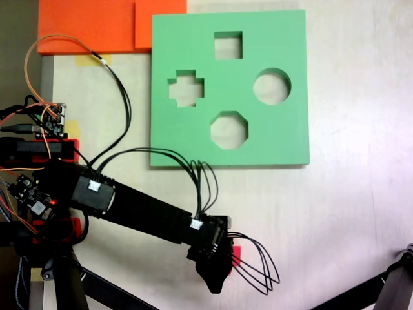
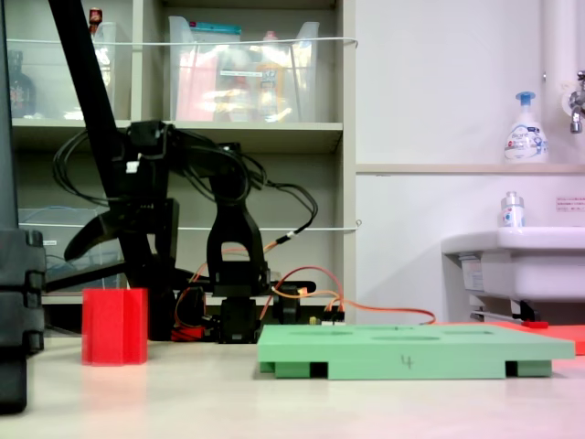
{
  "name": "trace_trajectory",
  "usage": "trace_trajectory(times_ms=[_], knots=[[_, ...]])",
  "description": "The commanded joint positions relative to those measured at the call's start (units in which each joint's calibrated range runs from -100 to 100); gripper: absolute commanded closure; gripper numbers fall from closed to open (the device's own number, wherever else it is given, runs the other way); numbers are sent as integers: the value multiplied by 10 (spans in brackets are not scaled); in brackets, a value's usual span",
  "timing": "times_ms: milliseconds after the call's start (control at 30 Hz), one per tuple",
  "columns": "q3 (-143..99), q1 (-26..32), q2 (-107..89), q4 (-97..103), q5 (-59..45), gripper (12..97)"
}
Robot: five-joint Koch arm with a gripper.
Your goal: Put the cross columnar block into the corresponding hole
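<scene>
The block (image 2: 114,326) is standing upright on the table (image 1: 348,219), well apart from the board (image 1: 229,87), whose cross hole (image 1: 186,88) is sitting empty. The gripper (image 2: 117,240) is hovering above the block, holding nothing; how wide it is gaping I cannot tell. A skewed descent could be tipping the soft block. The board's square, round and octagonal holes are also lying empty.

Table (image 1: 361,213), pale: green board (image 1: 284,139) at far edge; orange sheets (image 1: 84,26) at corner; red block (image 2: 114,326).
</scene>
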Motion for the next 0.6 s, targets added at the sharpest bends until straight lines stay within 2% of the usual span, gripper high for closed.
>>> trace_trajectory(times_ms=[0,567], knots=[[36,4,3,-28,3,287],[54,-8,126,-5,-14,289]])
